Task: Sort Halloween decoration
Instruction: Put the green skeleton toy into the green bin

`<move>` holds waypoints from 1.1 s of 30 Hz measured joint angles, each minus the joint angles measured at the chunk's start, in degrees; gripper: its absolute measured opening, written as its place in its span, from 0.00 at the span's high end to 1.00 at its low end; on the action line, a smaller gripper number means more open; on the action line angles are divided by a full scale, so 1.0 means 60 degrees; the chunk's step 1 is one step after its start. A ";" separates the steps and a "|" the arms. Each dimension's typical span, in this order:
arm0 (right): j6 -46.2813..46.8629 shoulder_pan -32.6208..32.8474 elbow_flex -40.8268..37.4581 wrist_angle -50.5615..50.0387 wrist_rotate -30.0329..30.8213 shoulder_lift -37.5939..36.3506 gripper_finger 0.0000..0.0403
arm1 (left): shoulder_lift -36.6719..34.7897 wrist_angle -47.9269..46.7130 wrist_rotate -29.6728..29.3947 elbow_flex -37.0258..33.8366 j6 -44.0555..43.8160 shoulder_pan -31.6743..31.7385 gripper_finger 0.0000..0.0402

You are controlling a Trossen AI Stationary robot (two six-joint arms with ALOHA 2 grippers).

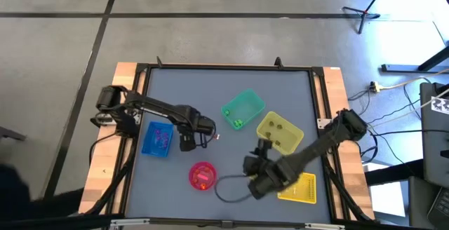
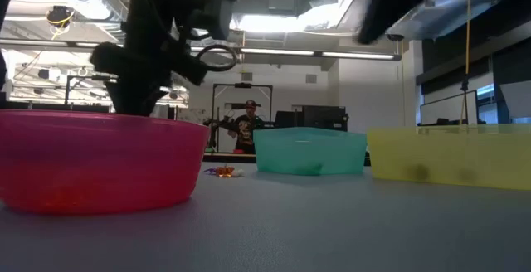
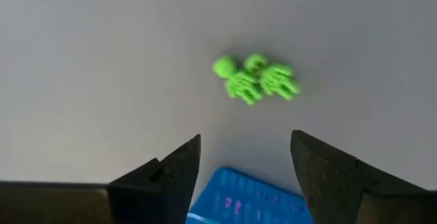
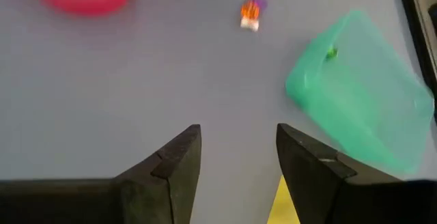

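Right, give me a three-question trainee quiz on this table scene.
1. True or false: the left pincer is open and holds nothing.
2. What colour are the trinkets lying on the table ahead of the left pincer?
3. Which container sits nearest the right pincer: A the pink bowl, B the blue bin, C the yellow bin?

Key: 1 true; 2 green; 3 C.

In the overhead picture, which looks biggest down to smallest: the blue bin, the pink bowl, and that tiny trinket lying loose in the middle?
1. Blue bin
2. Pink bowl, slightly smaller
3. Loose trinket, by far the smallest
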 joint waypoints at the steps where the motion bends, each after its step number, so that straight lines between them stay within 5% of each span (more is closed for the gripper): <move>1: -0.0323 -0.0224 0.0000 0.0247 -0.0037 0.0000 0.53 | -0.0191 0.0241 0.0012 -0.0211 -0.0096 0.0096 0.48; 12: -0.3190 -0.2178 0.0000 0.3219 -0.0937 0.0000 0.53 | -0.0741 0.3391 0.0320 -0.2218 -0.1097 0.1000 0.48; 33: -0.3581 -0.2964 0.0000 0.3799 -0.1410 0.0000 0.53 | -0.0748 0.4738 0.0908 -0.2300 -0.1789 0.1386 0.48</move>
